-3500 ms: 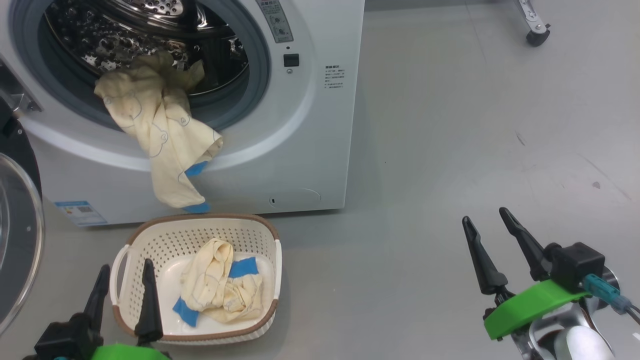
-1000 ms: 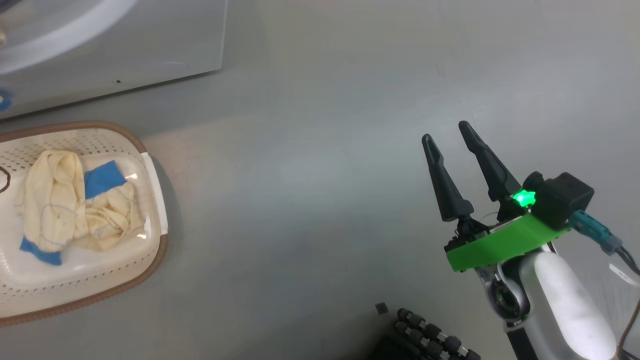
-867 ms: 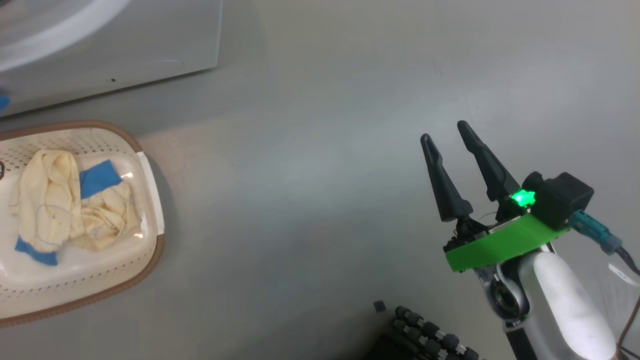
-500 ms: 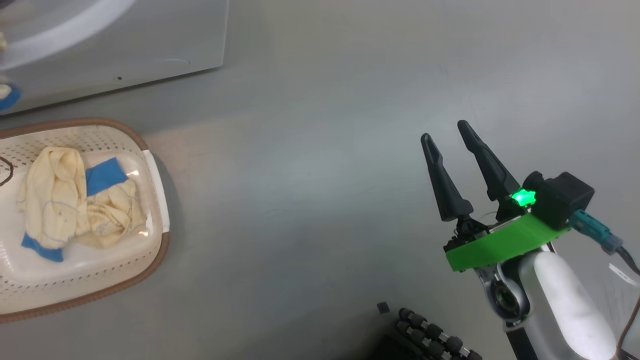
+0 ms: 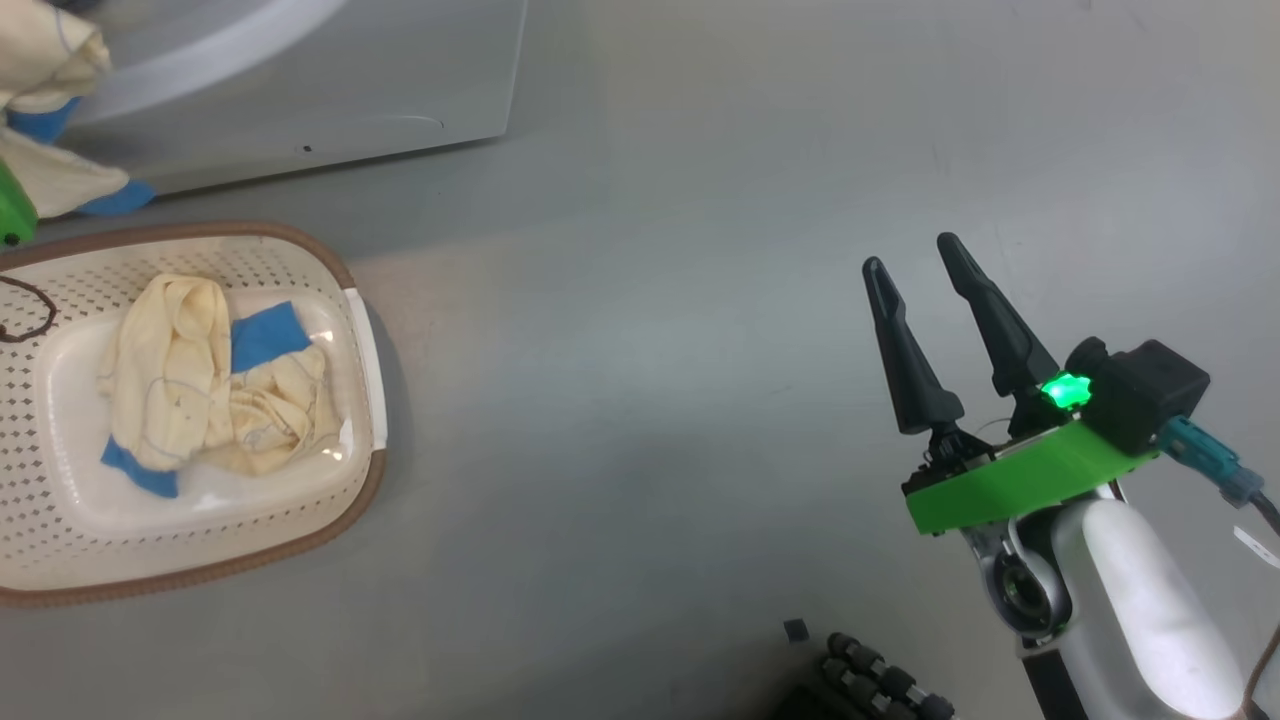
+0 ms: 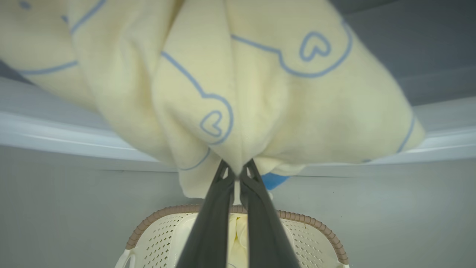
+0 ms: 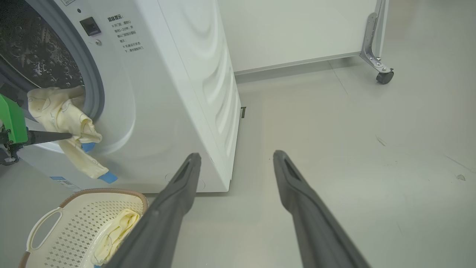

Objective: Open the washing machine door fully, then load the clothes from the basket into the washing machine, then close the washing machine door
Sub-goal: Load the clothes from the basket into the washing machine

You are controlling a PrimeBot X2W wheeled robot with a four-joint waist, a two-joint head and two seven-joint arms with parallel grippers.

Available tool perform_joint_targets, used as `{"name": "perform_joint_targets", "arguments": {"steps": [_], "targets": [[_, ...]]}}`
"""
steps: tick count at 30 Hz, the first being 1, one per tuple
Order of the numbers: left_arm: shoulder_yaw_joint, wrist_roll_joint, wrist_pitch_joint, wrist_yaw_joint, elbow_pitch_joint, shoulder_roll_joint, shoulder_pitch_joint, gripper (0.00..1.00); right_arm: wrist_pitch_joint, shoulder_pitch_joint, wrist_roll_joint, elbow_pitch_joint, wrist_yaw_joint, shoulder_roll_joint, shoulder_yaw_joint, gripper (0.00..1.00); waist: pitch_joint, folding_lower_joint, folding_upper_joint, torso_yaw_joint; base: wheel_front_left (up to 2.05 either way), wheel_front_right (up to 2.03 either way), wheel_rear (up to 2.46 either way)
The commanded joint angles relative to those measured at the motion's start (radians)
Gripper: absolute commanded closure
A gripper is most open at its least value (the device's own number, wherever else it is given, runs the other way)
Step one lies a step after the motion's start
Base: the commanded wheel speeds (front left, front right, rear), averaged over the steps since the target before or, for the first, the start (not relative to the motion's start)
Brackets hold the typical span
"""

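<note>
One cream-yellow piece of the clothes hangs out of the washing machine's drum opening, over the grey gasket. My left gripper is shut on its lower fold; in the right wrist view its dark fingers reach in from the left to that garment. Another cream and blue garment lies in the basket on the floor just below. My right gripper hovers open and empty over bare floor, far right of the basket. The washing machine door is out of view.
The basket stands close against the washer's front. A white panel on a castor leg stands behind, to the washer's right. My own dark wheeled base shows at the bottom edge of the head view.
The head camera has swung, shifting the basket and washer leftwards in the picture. My left gripper has shut on the hanging garment. The right gripper has moved lower.
</note>
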Motion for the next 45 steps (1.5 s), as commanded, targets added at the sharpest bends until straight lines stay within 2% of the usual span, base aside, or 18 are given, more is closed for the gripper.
{"name": "perform_joint_targets", "arguments": {"steps": [1,4,8,9,15,21,25,30,34,45], "targets": [[0.017,0.005,0.021,-0.004,-0.051,0.069,-0.048,1.00,-0.009,-0.001,-0.005,-0.029,-0.003,-0.006,0.011,0.00,-0.001,0.0000,0.0000,0.005,0.00,0.00,0.00],[0.002,0.004,0.092,-0.005,-0.126,0.103,-0.056,1.00,-0.009,-0.001,0.000,-0.030,-0.003,-0.006,0.011,0.00,-0.002,0.0000,0.0000,0.010,0.00,0.00,0.00],[0.012,-0.003,0.091,0.009,-0.235,0.140,-0.018,1.00,-0.009,-0.003,0.011,-0.037,-0.003,-0.006,0.014,0.00,0.011,0.0000,0.0000,0.007,0.00,0.00,0.00],[0.010,0.003,0.129,0.010,-0.266,0.167,-0.045,1.00,-0.009,-0.003,0.014,-0.038,-0.003,-0.006,0.016,0.00,0.012,0.0000,0.0000,0.006,0.00,0.00,0.00],[0.036,-0.005,0.279,0.068,-0.462,0.262,-0.111,1.00,-0.009,-0.004,0.034,-0.046,-0.003,-0.006,0.029,0.00,0.040,0.0000,0.0000,-0.017,0.00,0.00,0.00],[0.065,-0.008,0.330,0.108,-0.554,0.323,-0.138,1.00,-0.009,-0.011,0.048,-0.052,-0.003,-0.006,0.047,0.00,0.071,0.0000,0.0000,-0.040,0.00,0.00,0.00],[0.080,0.006,0.327,0.122,-0.573,0.363,-0.165,1.00,-0.009,-0.021,0.061,-0.057,-0.003,-0.006,0.064,0.00,0.098,0.0000,0.0000,-0.064,0.00,0.00,0.00],[0.085,0.045,0.288,0.117,-0.557,0.403,-0.219,1.00,-0.009,-0.029,0.082,-0.062,-0.003,-0.006,0.081,0.00,0.136,0.0000,0.0000,-0.096,0.00,0.00,0.00],[0.086,0.085,0.214,0.103,-0.530,0.419,-0.282,1.00,-0.009,-0.036,0.098,-0.067,-0.003,-0.006,0.094,0.00,0.166,0.0000,0.0000,-0.123,0.00,0.00,0.00],[0.083,0.186,-0.124,0.062,-0.412,0.393,-0.463,1.00,-0.009,-0.052,0.138,-0.082,-0.003,-0.006,0.116,0.00,0.228,0.0000,0.0000,-0.174,0.00,0.00,0.00]]}}
